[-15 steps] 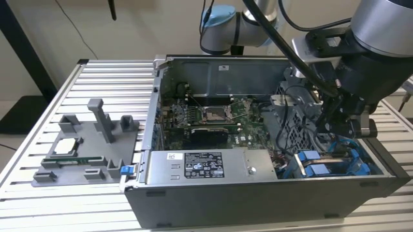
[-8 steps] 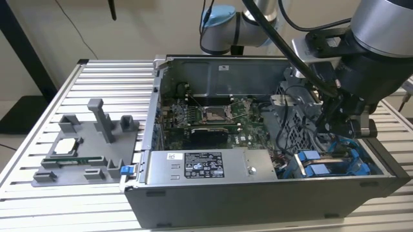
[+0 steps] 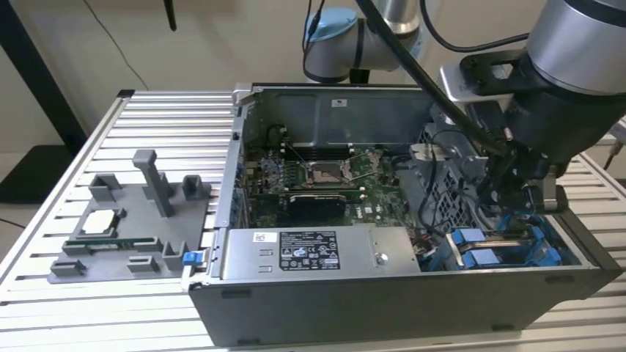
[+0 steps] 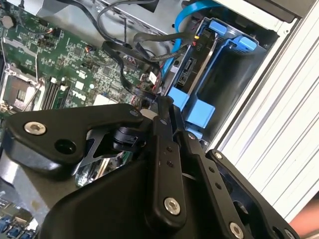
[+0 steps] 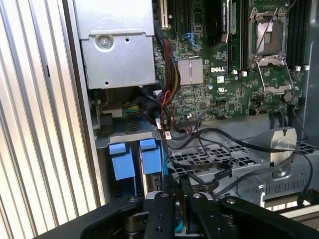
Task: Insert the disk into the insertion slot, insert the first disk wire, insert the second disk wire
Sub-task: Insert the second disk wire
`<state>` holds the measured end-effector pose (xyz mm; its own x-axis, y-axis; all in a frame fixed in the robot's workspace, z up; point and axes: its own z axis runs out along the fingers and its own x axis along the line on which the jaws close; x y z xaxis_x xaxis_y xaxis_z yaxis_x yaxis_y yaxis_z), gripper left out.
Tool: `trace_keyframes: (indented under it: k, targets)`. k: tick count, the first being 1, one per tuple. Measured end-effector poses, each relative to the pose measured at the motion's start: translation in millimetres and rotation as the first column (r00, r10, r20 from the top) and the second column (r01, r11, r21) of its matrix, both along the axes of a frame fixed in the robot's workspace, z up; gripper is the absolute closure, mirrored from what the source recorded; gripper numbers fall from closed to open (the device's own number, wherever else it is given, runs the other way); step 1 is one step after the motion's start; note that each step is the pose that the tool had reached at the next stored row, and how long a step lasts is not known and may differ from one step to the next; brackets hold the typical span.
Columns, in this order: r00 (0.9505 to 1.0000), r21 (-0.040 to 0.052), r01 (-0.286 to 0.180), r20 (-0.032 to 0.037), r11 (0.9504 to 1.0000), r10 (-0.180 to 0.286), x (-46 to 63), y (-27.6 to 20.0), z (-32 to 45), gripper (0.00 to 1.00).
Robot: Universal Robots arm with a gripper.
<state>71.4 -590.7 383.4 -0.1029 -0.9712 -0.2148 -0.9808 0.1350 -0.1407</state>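
The exterior view looks down from in front at the whole open computer case (image 3: 391, 220). Both wrist views hover close above its blue drive bays (image 5: 134, 159), sharing the motherboard (image 4: 60, 74).

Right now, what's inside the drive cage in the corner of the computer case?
Two blue caddies sit side by side in the drive cage: one holds a drive, the other is empty. Black cables run beside them. The gripper covers their lower ends.

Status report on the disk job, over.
Gripper down inside the case at the drive cage, fingers together. Blue-framed disk sits in the cage. Loose black cables crowd the gripper.
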Motion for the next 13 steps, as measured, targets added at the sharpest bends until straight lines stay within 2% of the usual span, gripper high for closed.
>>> trace_keyframes:
  k: [4,6,8,12,13]
  targets:
    - [1.0000,-0.0040,0.000,0.0041,1.0000,0.000,1.3,0.0,-6.3,1.00]
    - [1.0000,-0.0117,0.000,0.0066,0.9999,0.000,2.5,0.0,-8.0,1.00]
    - [1.0000,-0.0268,0.000,0.0085,0.9996,0.000,3.7,-0.1,-9.2,1.00]
    - [0.9999,-0.0711,0.000,0.0131,0.9975,0.001,6.0,0.0,-10.4,1.00]
    - [0.9999,-0.0791,0.000,0.0143,0.9969,0.001,6.3,0.0,-11.0,1.00]
